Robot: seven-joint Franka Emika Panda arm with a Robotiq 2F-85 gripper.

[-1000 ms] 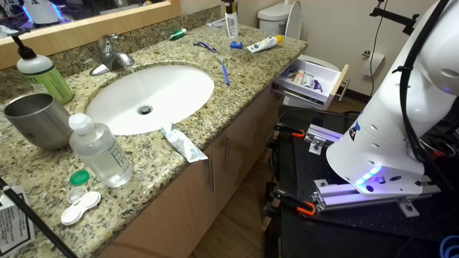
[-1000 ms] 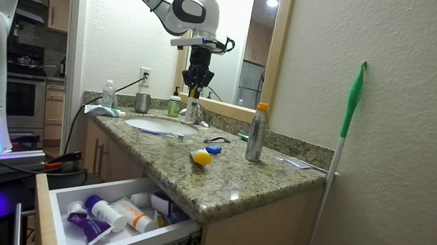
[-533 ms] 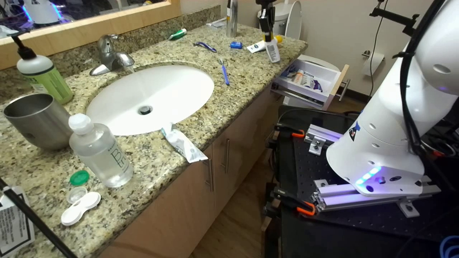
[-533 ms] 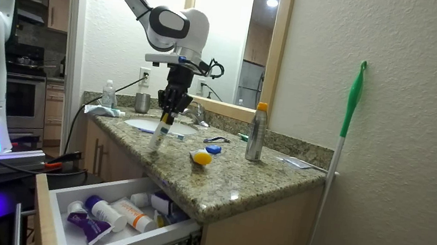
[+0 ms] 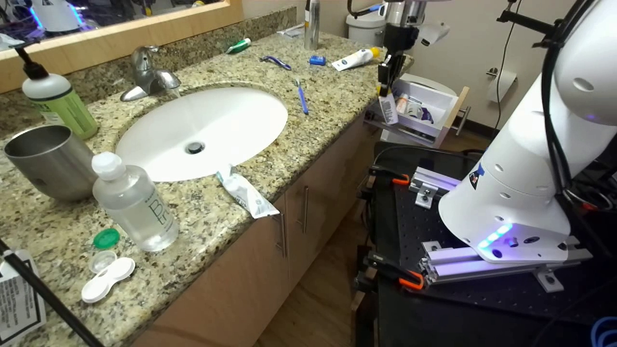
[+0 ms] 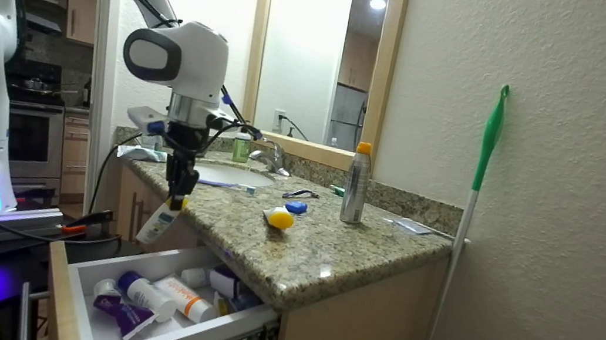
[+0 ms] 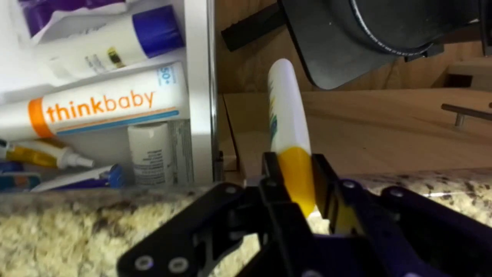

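Bottle [image 6: 154, 227], white with a yellow cap [image 7: 300, 184], hanging aslant in the air past the edge of the worktop [image 6: 302, 259], near the pulled-out drawer [image 6: 63, 290]. The hand [image 7: 295, 165] is clenched on the cap, a finger to each side. A moment earlier the bottle showed against the worktop in both exterior views; it now shows beyond the front edge. The carry, by inference, has cleared the worktop and drawn close to the drawer, though the wrist view places the bottle outside the drawer wall [image 7: 198, 115]. In the drawer: a thinkbaby tube [image 7: 96, 102] and a blue-capped tube [image 7: 103, 48]. On the worktop: a yellow-capped tube [image 6: 276, 217], a blue box [image 6: 296, 207], a razor [image 5: 278, 62] and a spray can [image 6: 355, 189].
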